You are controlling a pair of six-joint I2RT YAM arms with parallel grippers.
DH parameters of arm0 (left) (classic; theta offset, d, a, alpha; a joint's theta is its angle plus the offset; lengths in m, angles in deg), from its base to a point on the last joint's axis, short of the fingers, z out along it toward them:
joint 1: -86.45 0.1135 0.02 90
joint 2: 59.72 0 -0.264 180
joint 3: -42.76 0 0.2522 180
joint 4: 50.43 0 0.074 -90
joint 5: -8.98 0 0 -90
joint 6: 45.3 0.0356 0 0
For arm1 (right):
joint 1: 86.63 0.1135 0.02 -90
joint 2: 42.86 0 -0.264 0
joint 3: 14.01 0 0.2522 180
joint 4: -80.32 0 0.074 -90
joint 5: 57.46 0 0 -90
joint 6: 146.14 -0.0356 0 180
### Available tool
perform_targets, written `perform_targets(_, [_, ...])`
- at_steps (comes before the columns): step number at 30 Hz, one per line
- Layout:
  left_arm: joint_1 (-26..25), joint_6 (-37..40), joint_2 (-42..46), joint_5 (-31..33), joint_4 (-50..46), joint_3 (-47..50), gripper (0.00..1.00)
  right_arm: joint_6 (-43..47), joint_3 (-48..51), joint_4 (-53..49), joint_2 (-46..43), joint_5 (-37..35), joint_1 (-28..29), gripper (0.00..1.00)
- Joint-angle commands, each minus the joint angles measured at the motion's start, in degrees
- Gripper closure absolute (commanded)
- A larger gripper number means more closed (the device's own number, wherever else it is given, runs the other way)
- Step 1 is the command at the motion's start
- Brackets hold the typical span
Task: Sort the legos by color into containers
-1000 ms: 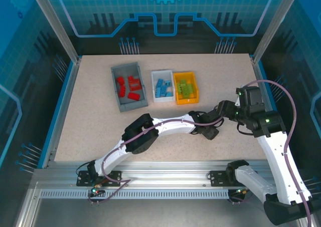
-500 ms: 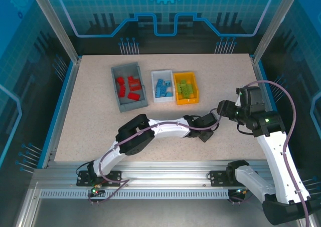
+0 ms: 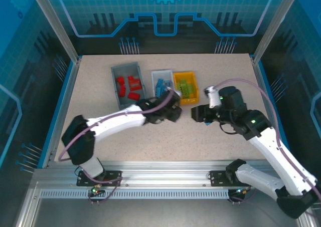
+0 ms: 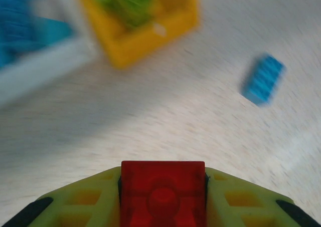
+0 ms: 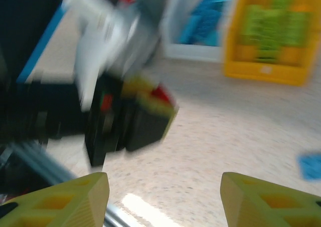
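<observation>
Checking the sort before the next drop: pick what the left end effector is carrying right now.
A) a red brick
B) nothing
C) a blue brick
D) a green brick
A: in the left wrist view the left end effector is clamped on a red brick, while a blue brick lies loose on the table.

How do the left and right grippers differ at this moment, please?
The left gripper has its fingers drawn in around a red brick; the right gripper has its fingers spread wide apart. The left gripper carries that brick; the right gripper holds nothing. Both have yellow-green fingers and hang over the speckled table.
</observation>
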Motion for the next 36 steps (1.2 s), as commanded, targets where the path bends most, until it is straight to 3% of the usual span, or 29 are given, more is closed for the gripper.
perform_targets(1, [8.19,-1.21,4.27,0.13,-7.08,2.22,0.65,1.89,-1.37,10.27,4.14,-5.10,8.30,0.38])
perform_targets(7, [24.98,1.40,2.18,-2.21,-9.50,-1.36,0.65,0.46,-5.44,16.98,14.46,-9.41,16.50,0.38])
perform_targets(12, [31.87,2.13,-6.40,-3.56,-9.07,-8.35,0.65,0.01,-6.94,20.90,20.86,-10.32,19.00,0.38])
perform_targets(18, [33.84,2.19,-17.92,2.78,-13.07,-18.34,0.65,-0.92,-8.70,23.50,24.57,-11.76,20.14,0.38])
perform_targets(24, [33.95,0.96,-23.35,7.12,-14.85,-21.23,0.60,-1.16,-8.15,22.91,23.97,-14.09,20.07,0.38])
perform_targets(32, [33.41,0.58,-22.52,6.73,-15.72,-22.05,0.39,-7.21,-4.38,18.91,20.51,-19.47,16.28,0.36])
perform_targets(36, [31.91,0.59,-17.86,6.13,-15.50,-21.92,0.39,-14.28,-2.19,11.30,17.86,-23.90,10.22,0.34])
